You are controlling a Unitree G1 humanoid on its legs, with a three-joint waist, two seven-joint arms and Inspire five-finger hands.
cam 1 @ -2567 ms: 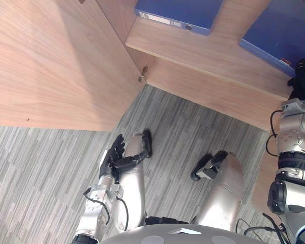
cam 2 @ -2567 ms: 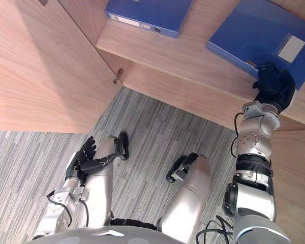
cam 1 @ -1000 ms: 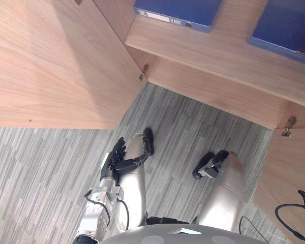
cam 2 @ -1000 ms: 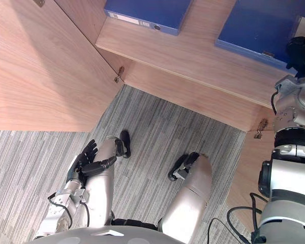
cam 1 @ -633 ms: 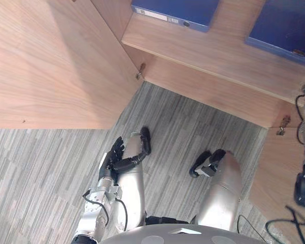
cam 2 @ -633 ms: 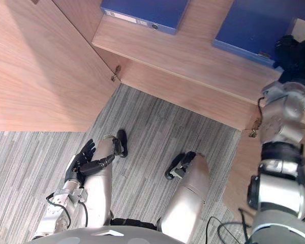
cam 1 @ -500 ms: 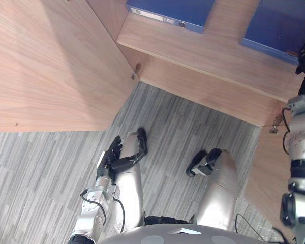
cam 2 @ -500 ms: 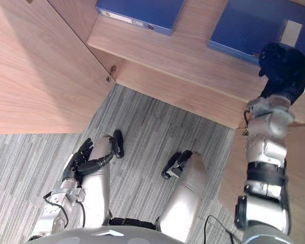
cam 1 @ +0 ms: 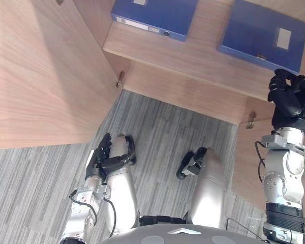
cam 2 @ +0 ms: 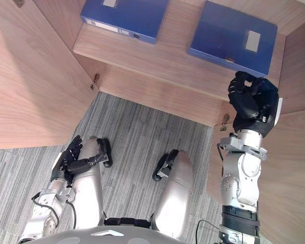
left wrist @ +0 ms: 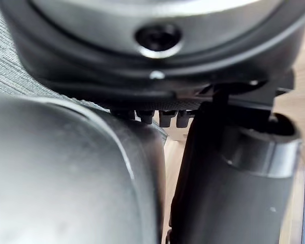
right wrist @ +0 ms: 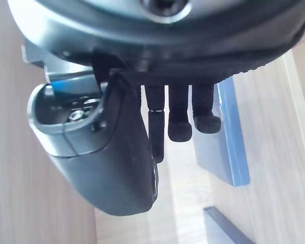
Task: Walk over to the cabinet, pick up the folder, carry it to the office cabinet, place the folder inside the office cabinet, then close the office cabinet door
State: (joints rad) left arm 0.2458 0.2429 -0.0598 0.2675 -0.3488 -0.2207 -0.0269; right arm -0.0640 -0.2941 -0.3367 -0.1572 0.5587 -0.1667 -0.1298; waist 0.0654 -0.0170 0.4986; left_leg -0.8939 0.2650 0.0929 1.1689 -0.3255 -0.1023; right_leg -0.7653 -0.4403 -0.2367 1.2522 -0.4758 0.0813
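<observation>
Soft, even light is falling on the wood in front of me. The shelf [cam 1: 203, 56] is looking bright and pale, and the board under it [cam 1: 183, 94] is sitting a little darker. A dim strip is running down the open door [cam 1: 40, 76] on the side near its hinge, while the rest of the door is glowing warm. The blue folder [cam 1: 262, 33] and the other blue folder [cam 1: 155, 15] are taking the light evenly. The grey floor [cam 1: 157, 122] is looking flat and softly lit. Up close, my right hand [right wrist: 107, 152] is showing as a dark lump against bright wood, with pale light gleaming along its rim.
</observation>
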